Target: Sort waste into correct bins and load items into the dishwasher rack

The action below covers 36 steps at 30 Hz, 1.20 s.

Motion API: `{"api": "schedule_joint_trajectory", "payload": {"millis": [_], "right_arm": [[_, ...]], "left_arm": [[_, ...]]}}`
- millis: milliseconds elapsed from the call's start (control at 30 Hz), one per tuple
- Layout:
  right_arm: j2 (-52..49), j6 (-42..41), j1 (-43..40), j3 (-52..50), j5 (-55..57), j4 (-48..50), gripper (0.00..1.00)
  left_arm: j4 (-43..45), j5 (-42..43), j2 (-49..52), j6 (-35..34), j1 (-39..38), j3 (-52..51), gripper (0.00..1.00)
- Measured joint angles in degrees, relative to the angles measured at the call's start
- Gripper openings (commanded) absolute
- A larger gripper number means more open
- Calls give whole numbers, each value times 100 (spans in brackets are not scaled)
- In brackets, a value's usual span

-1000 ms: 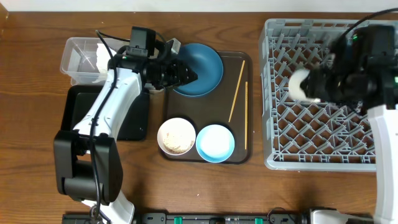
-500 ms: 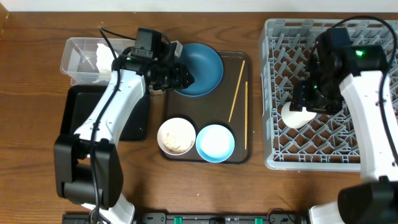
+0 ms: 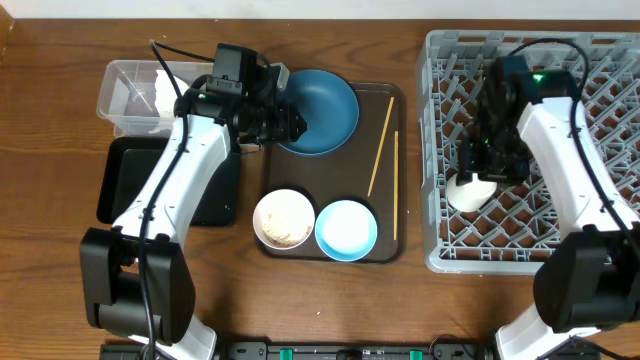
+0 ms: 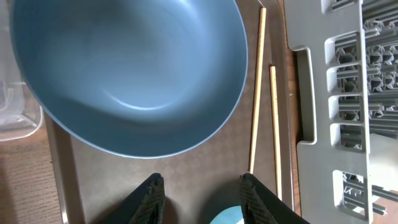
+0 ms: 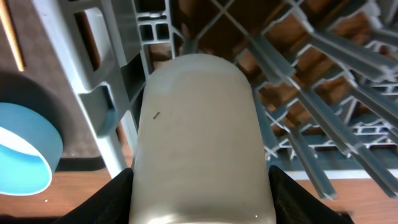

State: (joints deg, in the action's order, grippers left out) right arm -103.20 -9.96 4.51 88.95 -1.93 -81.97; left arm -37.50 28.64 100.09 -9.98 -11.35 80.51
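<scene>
The dark blue dish [image 3: 325,108] [image 4: 124,68] lies at the back of the brown serving tray [image 3: 385,248]. My left gripper [image 3: 298,124] [image 4: 202,190] hovers open at its left rim, with only tray surface between its fingers. Two chopsticks [image 3: 380,145] [image 4: 256,87] lie on the tray's right side. A white bowl [image 3: 283,218] holding rice scraps and a light blue bowl [image 3: 346,229] [image 5: 22,146] stand at the front. My right gripper [image 3: 480,175] [image 5: 200,180] is shut on the small white cup [image 3: 470,190] [image 5: 199,137], low in the left part of the dishwasher rack [image 3: 590,255] [image 5: 93,37].
A clear tub [image 3: 125,95] with a crumpled white napkin [image 3: 160,88] stands at the back left. The black tray [image 3: 120,180] lies just in front of it, partly under my left arm. The rack's grey wall [image 4: 311,93] runs right of the chopsticks.
My right arm has carried the cup from the rack's upper left down toward its front-left pegs. The left gripper has drawn back slightly left at the dish's rim.
</scene>
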Motion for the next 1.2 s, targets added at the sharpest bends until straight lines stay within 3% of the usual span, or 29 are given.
{"api": "schedule_joint_trajectory", "payload": {"millis": [100,300,433,500,633,900,1033,1200], "right_arm": [[-28,11,0,-96,-20,42,63],[-31,15,0,-90,-175,138,65],[-46,-42,0,369,-313,66,77],[-46,-44,0,719,-352,-26,78],[-35,-55,0,1220,-389,-188,78],[-37,-50,208,1276,-407,-7,78],[-37,-101,636,1458,-511,723,80],[-136,-459,1193,1547,-463,1836,72]], "left_arm": [[0,-24,0,0,0,0,42],[0,-37,0,0,0,0,42],[4,-37,0,0,0,0,42],[9,-39,0,0,0,0,42],[7,-37,0,0,0,0,42],[9,-39,0,13,0,0,42],[-4,-57,-44,105,17,26,43],[-142,-544,-667,125,76,74,44]]}}
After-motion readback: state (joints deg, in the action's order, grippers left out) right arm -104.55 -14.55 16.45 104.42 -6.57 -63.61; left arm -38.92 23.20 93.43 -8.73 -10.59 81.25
